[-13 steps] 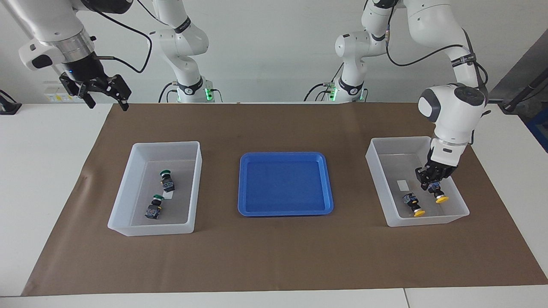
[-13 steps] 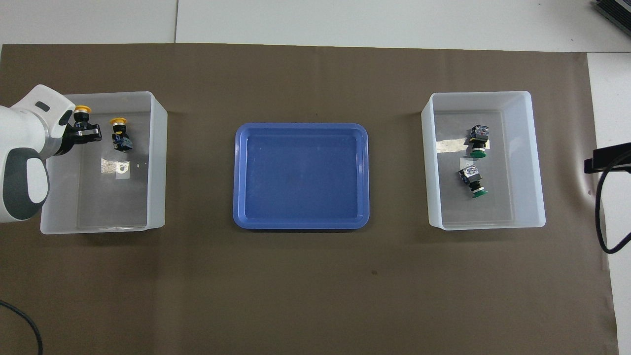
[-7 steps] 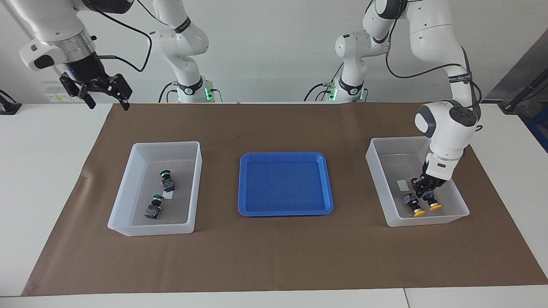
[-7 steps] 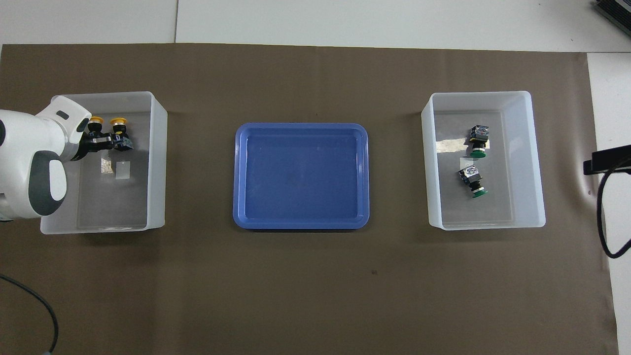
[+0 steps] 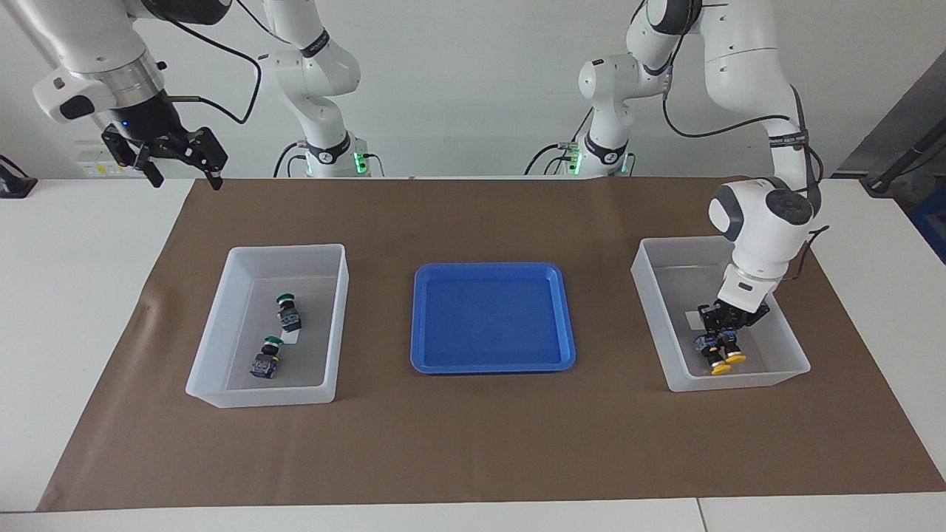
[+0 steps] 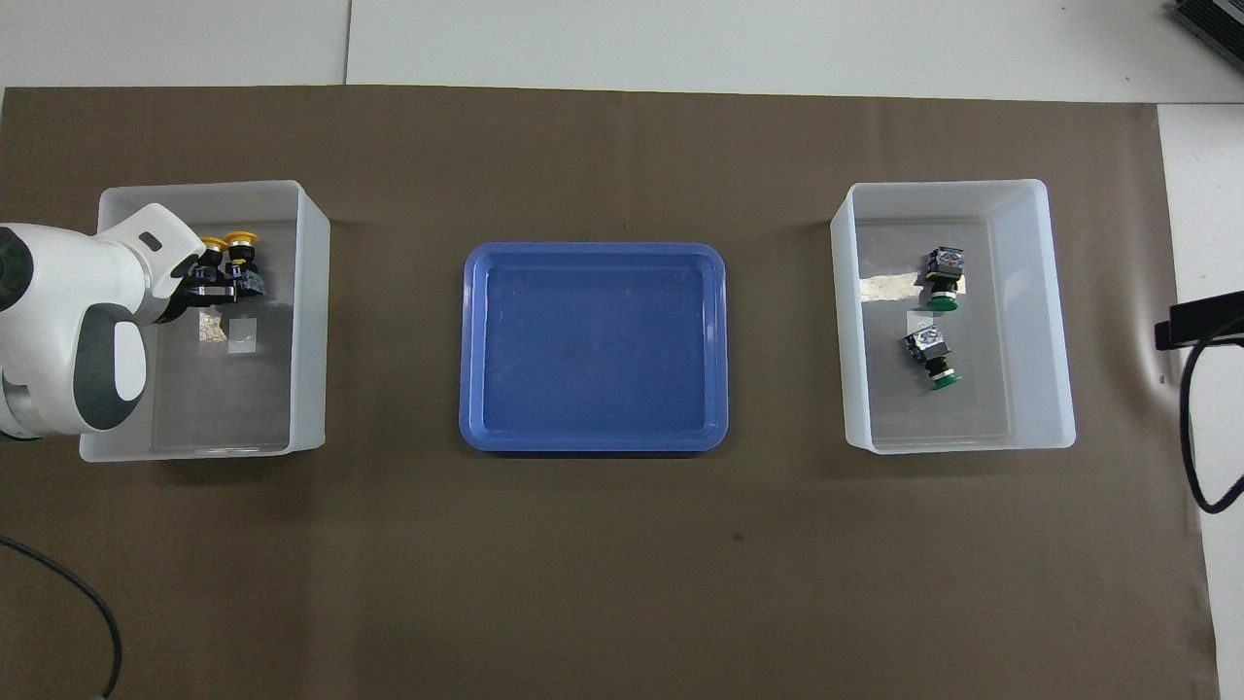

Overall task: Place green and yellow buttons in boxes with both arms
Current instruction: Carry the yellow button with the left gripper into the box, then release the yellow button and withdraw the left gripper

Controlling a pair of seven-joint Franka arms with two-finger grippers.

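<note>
My left gripper [image 5: 727, 331] [image 6: 210, 278] reaches down into the box [image 5: 649, 295] [image 6: 313, 321] at the left arm's end, shut on a yellow button [image 5: 734, 355] [image 6: 211, 245]. That button hangs low, right beside a second yellow button [image 5: 711, 360] [image 6: 241, 261] lying on the box floor. Two green buttons [image 5: 288, 315] [image 5: 266, 359] [image 6: 941, 279] [image 6: 931, 356] lie in the other box [image 5: 288, 250] [image 6: 1059, 321]. My right gripper [image 5: 182, 167] waits open and raised over the table corner at the right arm's end; its black tip [image 6: 1197, 321] shows at the overhead view's edge.
A shallow blue tray [image 5: 491, 319] [image 6: 593, 346] sits between the two boxes with nothing in it. Brown paper [image 5: 473, 436] covers the table. A black cable [image 6: 1191, 428] hangs at the right arm's end.
My left gripper has gone lower into its box and moved the held yellow button up beside the lying one. The right gripper has stayed put.
</note>
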